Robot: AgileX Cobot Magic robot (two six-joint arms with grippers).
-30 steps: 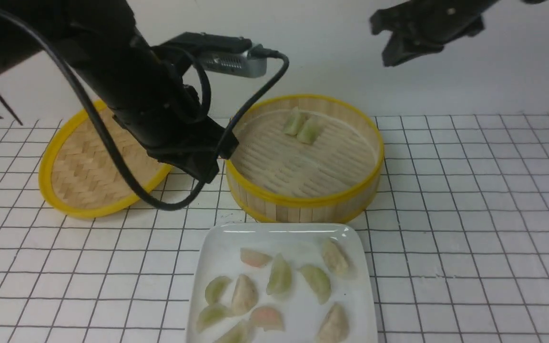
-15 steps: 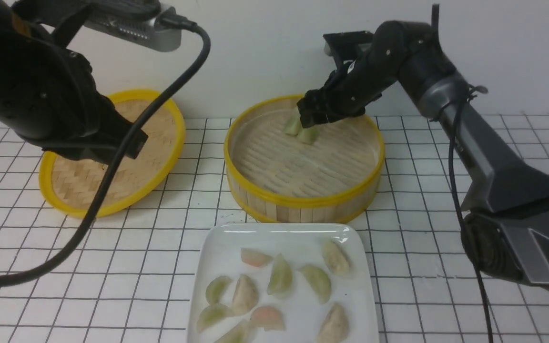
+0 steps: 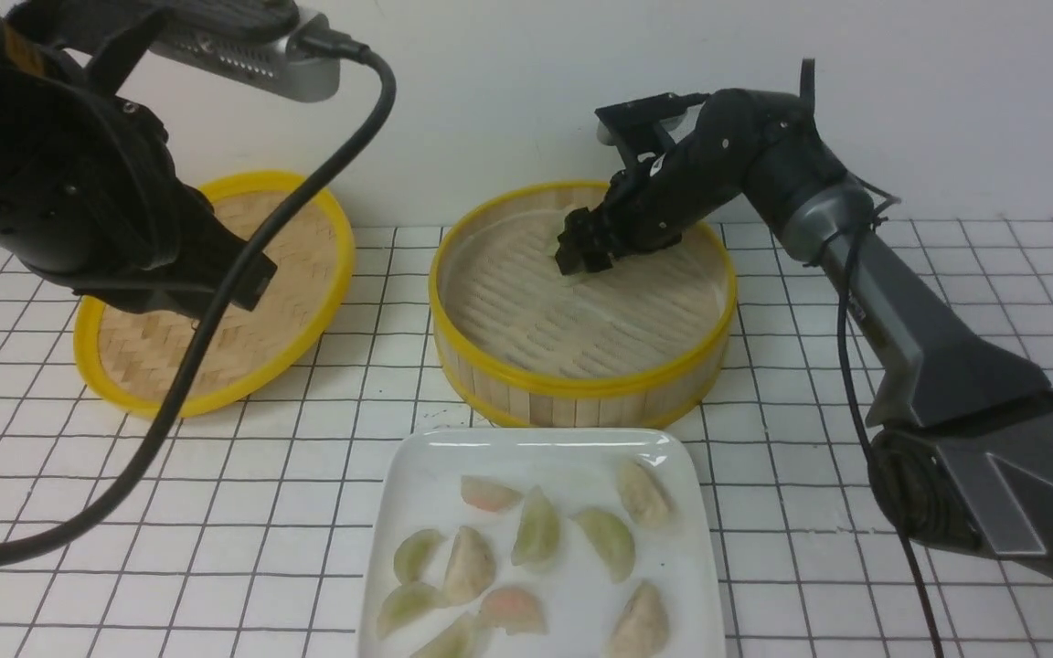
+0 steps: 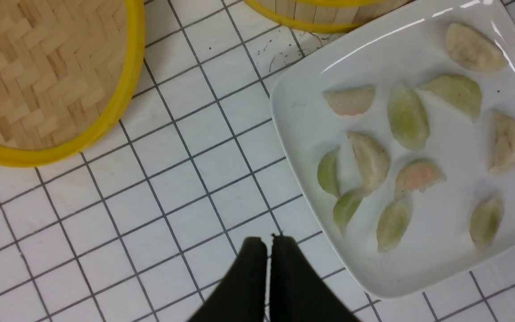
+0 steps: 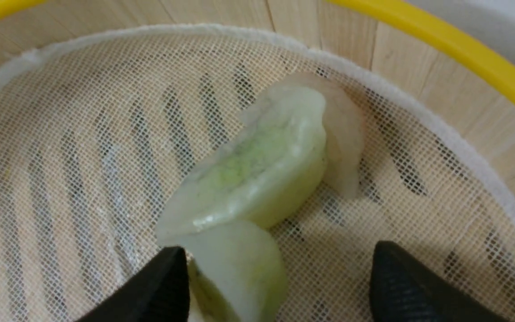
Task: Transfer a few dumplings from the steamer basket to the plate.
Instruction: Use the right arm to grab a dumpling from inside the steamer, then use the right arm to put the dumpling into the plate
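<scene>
i saw the plate (image 3: 426,489) in front of the steamer basket (image 3: 581,397), the lid (image 3: 170,356) left of the basket, dumplings (image 3: 537,530) in both.

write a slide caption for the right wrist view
Right gripper open inside the steamer basket, fingers either side of one green dumpling, a second dumpling touching it on the mesh liner.

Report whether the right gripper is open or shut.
Open: the right gripper shows its fingertips spread wide apart, with a green dumpling between them.

Pale green dumplings (image 5: 248,179), white plate (image 4: 302,134)
</scene>
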